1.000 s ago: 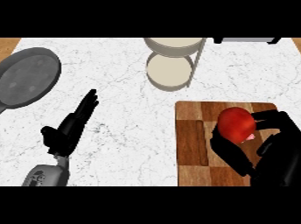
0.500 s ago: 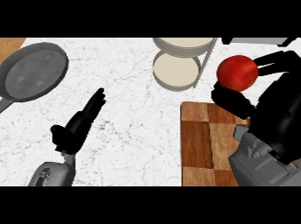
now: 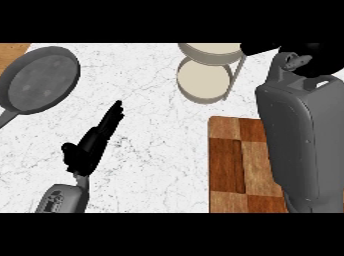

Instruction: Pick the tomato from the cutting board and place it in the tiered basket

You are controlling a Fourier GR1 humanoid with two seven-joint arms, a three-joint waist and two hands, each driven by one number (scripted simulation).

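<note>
Head view: the grey right forearm (image 3: 304, 145) stretches up across the brown chequered wooden cutting board (image 3: 238, 165) toward the cream 2-level tiered basket (image 3: 204, 75) at the top of the white marbled counter (image 3: 153, 100). The black right hand (image 3: 308, 52) shows only as a dark mass at the upper edge, just right of the basket. The red tomato cannot be seen anywhere; no red shows on the board, on the counter or in either basket tier, so my guess is that it sits inside that hand, hidden by it. Whether the right hand's fingers are curled round it or spread, I cannot tell.

The step in hand looks like the carry to the basket. To do it well, the hand should come leftward until it is squarely above one cream tier, then lower inside the wire frame before letting go, so the round fruit settles rather than rolls off the rim.

The black left hand (image 3: 94, 140) rests at the lower left, fingers straight and relaxed, pointing up-right, holding nothing. A grey round metal frying pan (image 3: 38, 80) lies at the upper left, well apart from both hands.
</note>
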